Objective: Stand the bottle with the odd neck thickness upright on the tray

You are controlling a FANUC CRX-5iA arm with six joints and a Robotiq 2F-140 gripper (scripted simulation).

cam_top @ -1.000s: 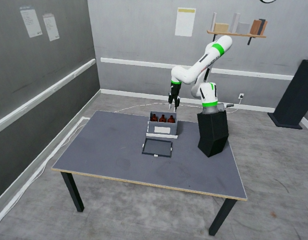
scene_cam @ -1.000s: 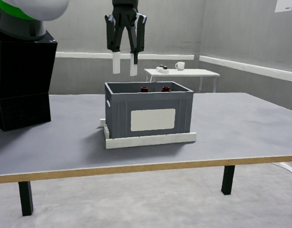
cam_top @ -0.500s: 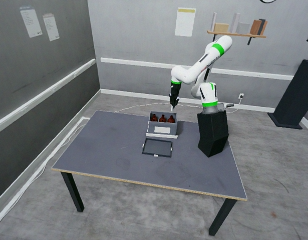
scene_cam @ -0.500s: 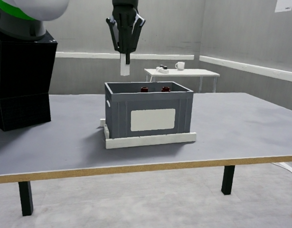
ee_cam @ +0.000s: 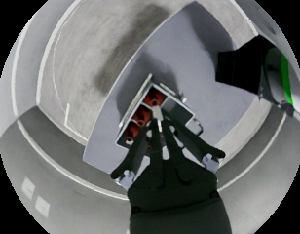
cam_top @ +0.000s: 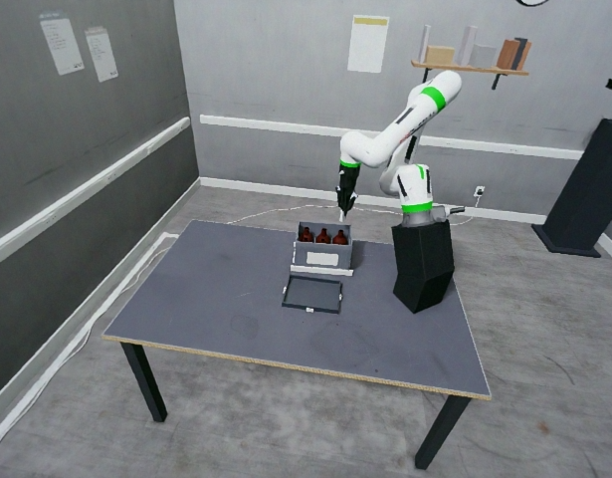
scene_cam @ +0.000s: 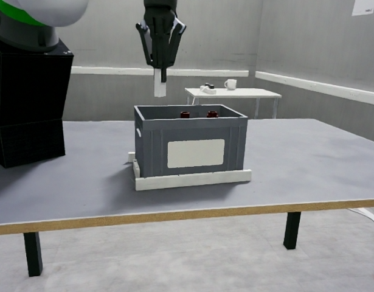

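Note:
My gripper [cam_top: 341,218] [scene_cam: 160,94] [ee_cam: 156,111] is shut with nothing between its fingertips. It points down and hangs above the crate [cam_top: 300,255] [scene_cam: 152,151] [ee_cam: 175,98], clear of the rim. Brown bottles stand in the crate; three of them show in the top view, among them one bottle [cam_top: 340,237] at the right. The exterior view shows two bottle tops [scene_cam: 184,115] [scene_cam: 212,114]. The wrist view shows a row of three, with one bottle [ee_cam: 141,116] in the middle; the fingers hide part of the other row. The tray [cam_top: 311,294] holds nothing. No neck difference can be made out.
White strips [cam_top: 321,270] [scene_cam: 193,180] lie along the foot of the crate. The black robot pedestal [cam_top: 424,267] [scene_cam: 30,109] [ee_cam: 240,65] stands to one side of the crate. The table [cam_top: 218,288] [scene_cam: 290,157] has an edge close behind the crate, as seen from the top view.

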